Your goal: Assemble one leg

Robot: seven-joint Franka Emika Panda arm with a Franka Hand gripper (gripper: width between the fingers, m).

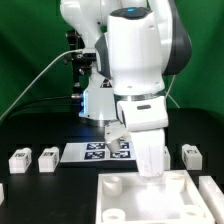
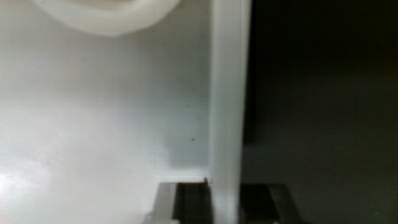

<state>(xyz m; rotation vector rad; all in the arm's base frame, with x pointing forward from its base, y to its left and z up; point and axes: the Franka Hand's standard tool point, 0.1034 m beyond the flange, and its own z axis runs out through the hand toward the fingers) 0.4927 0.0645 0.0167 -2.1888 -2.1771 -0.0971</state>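
Note:
The large white square panel lies at the front of the table, with round holes in its corners. My gripper reaches down onto its far edge. In the wrist view my gripper has its two dark fingers on either side of the panel's raised rim and appears shut on it. A round hole of the panel shows beyond. Small white legs with tags lie on the table: two at the exterior view's left and one at its right, all apart from the gripper.
The marker board lies just behind the panel, under the arm. The arm's base and cables stand at the back. The table is black, with a green backdrop behind it.

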